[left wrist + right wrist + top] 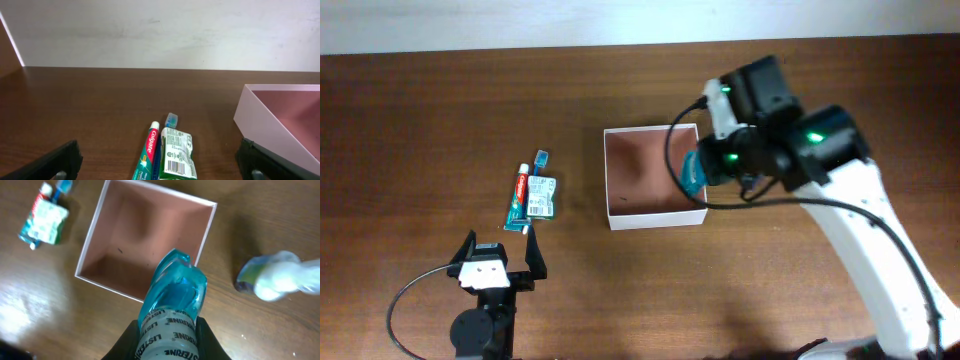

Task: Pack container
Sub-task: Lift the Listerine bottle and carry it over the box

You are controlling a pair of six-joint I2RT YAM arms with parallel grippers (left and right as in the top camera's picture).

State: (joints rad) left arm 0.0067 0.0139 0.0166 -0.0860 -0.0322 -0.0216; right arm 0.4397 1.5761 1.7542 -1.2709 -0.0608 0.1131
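Listerine bottle (174,292), pinched in the right claw (167,336), hangs over one edge of the container (640,165) at the worktop's (420,120) middle; the left claw (502,252) stands spread near a Colgate toothpaste tube (520,197).

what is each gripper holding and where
Right gripper holds the teal Listerine bottle around its labelled end; left gripper is open and holds nothing.

toothpaste (520,198), toothbrush (541,157), green pkt (542,197), mouthwash btl (175,295)
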